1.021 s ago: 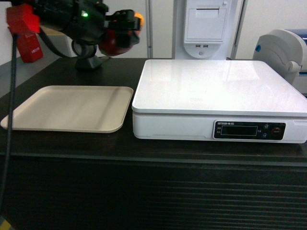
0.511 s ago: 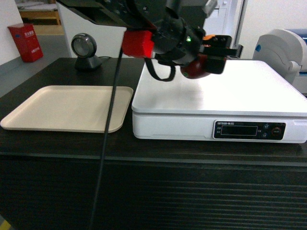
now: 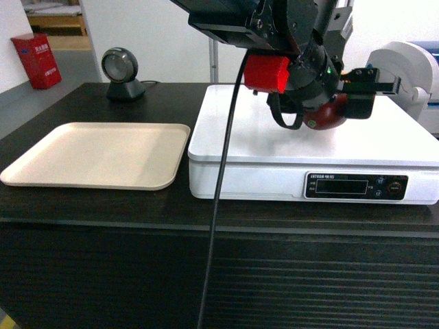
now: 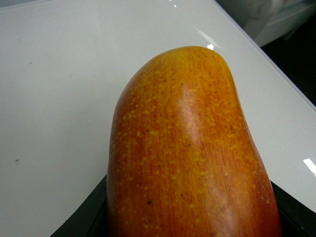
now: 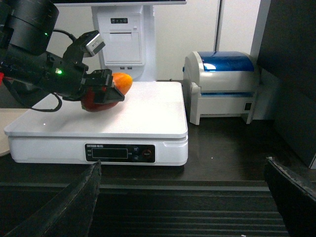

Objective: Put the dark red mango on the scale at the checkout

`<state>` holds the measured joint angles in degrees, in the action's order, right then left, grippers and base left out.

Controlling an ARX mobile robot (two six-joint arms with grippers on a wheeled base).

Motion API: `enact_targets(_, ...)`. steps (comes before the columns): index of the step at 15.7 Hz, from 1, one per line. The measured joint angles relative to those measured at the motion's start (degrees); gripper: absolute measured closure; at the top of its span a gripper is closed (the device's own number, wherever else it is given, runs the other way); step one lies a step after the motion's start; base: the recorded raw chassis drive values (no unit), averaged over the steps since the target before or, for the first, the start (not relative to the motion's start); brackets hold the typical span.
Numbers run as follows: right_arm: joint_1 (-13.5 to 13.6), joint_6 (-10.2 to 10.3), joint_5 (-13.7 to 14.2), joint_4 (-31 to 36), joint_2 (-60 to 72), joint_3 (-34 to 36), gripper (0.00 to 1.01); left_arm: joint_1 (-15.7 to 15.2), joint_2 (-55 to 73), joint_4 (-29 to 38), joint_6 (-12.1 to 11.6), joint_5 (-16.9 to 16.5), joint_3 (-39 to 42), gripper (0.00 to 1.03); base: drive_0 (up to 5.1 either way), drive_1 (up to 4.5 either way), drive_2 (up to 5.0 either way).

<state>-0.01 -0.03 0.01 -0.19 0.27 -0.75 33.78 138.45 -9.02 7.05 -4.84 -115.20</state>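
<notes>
The left gripper (image 3: 357, 92) pinches the dark red mango (image 3: 328, 113) just above the scale (image 3: 274, 147), right of its centre. Judged risk: released from there, the rounded fruit may roll toward the scale's right edge.

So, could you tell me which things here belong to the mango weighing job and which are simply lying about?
Part of the job:
- dark red mango, held in the left gripper
- scale
- checkout counter

Just there:
- beige tray
- round scanner
- receipt printer stand
- label printer
- right gripper, idle
</notes>
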Motion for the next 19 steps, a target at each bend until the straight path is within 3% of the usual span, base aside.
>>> enact_targets(4, 0.0, 0.0, 0.0, -0.02, 0.0, 0.0, 0.03, -1.29, 3.28, -5.9, 4.79, 1.84, -5.11, 0.42, 0.0, 0.0, 0.0)
enact_targets(5, 0.0, 0.0, 0.0, -0.02, 0.0, 0.0, 0.03, -1.27, 3.28, -6.4, 5.57, 1.88, -5.46, 0.37, 0.0, 0.0, 0.0)
enact_targets(8, 0.0, 0.0, 0.0, -0.02, 0.0, 0.0, 0.03, -0.98, 3.28, -6.67, 6.49, 1.14, -5.6, 0.03, 0.0, 0.0, 0.0)
enact_targets(11, 0.0, 0.0, 0.0, -0.02, 0.0, 0.0, 0.03, -1.03, 3.26, -5.16, 6.91, 0.59, -5.05, 0.05, 0.0, 0.0, 0.0)
enact_targets(14, 0.0, 0.0, 0.0, -0.02, 0.0, 0.0, 0.03, -1.46, 1.33, -0.55, 5.92, 1.9, -1.18, 0.05, 0.0, 0.0, 0.0)
enact_targets(16, 0.0, 0.0, 0.0, 0.0, 0.0, 0.0, 0.03, -2.05, -1.62, 4.2, 3.85, 1.95, 2.43, 0.05, 0.0, 0.0, 0.0)
enact_targets(19, 0.0, 0.0, 0.0, 0.0, 0.0, 0.0, 0.03, -2.95, -7.63, 11.78, 1.51, -0.24, 8.74, 0.05, 0.0, 0.0, 0.0)
